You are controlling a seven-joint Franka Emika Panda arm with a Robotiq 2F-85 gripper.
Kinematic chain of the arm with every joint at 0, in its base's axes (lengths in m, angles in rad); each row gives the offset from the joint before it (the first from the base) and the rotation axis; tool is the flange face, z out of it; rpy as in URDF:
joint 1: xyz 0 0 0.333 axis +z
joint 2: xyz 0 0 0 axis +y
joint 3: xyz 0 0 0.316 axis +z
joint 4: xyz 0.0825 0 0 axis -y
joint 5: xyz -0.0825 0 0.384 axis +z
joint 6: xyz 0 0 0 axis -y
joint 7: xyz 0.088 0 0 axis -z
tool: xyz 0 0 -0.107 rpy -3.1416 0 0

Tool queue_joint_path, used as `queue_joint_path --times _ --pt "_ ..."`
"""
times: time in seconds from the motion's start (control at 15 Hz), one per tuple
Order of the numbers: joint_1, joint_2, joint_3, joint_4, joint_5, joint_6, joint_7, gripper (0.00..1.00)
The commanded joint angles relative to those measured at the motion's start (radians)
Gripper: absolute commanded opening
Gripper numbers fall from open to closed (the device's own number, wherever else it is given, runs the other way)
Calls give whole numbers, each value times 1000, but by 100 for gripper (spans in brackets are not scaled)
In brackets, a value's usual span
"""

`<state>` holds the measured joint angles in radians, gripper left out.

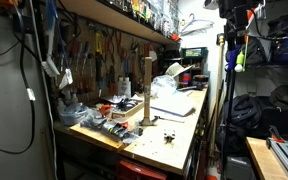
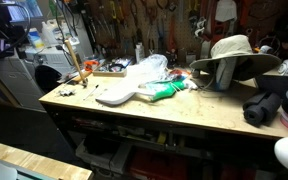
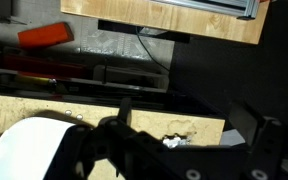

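In the wrist view the gripper (image 3: 184, 135) comes in from the bottom edge, dark and slightly blurred. Its two fingers stand well apart with nothing clamped between them, so it is open. It hangs over the near edge of the wooden surface (image 3: 44, 108).

A small crumpled scrap (image 3: 172, 141) lies on the surface, between the fingers as seen from here; whether either finger touches it I cannot tell. To the left of the gripper lies a white sheet (image 3: 29, 145) with a rounded edge, partly hidden behind the left finger. Beyond the surface the view goes dark. There an orange thing (image 3: 44, 36) rests at the upper left, and a pale wooden board (image 3: 164, 18) runs along the top.

In an exterior view the white sheet lies flat near the middle of the surface. A green thing (image 2: 162, 92) is just beside it, and a clear plastic bag (image 2: 144, 70) sits behind both. A wide-brimmed hat (image 2: 232, 55) stands well apart towards one end, with black rolls (image 2: 269, 105) near it at the edge. In an exterior view a hammer with its wooden handle pointing up stands on the surface.
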<state>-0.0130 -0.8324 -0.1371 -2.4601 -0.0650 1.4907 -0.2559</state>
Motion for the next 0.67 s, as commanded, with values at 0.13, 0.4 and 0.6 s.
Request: queue_joint_path --times 0.13,0.4,0.6 --pt "26 31 -14 -24 62 -20 -8 100" --pt "-48 52 -17 -118 148 90 132 100" --pt "-93 65 -24 -200 188 221 207 100"
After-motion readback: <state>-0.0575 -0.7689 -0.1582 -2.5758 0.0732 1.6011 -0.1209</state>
